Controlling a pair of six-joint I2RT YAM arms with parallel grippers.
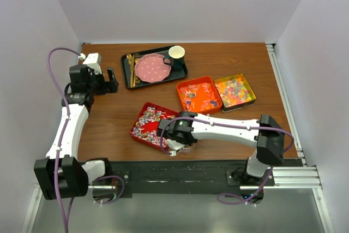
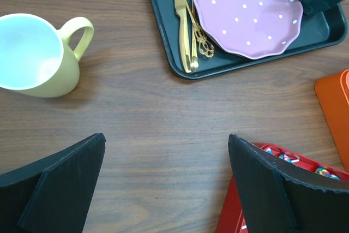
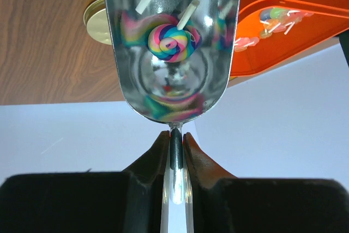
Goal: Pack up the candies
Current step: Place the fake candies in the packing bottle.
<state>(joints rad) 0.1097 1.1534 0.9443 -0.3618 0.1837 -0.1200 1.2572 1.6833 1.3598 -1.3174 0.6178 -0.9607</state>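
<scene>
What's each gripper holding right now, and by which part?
Right gripper is shut on the metal scoop, pinching its thin handle; a swirl lollipop lies in the bowl. Left gripper is open, holding nothing.

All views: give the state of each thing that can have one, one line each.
left claw: open, empty
right claw: shut on handle of scoop
scoop: holds a swirl lollipop
red tray: open, candies inside
orange tray: open, candies inside
yellow tin: open, candies inside
mug: upright, empty
pink plate: bare, on black tray
</scene>
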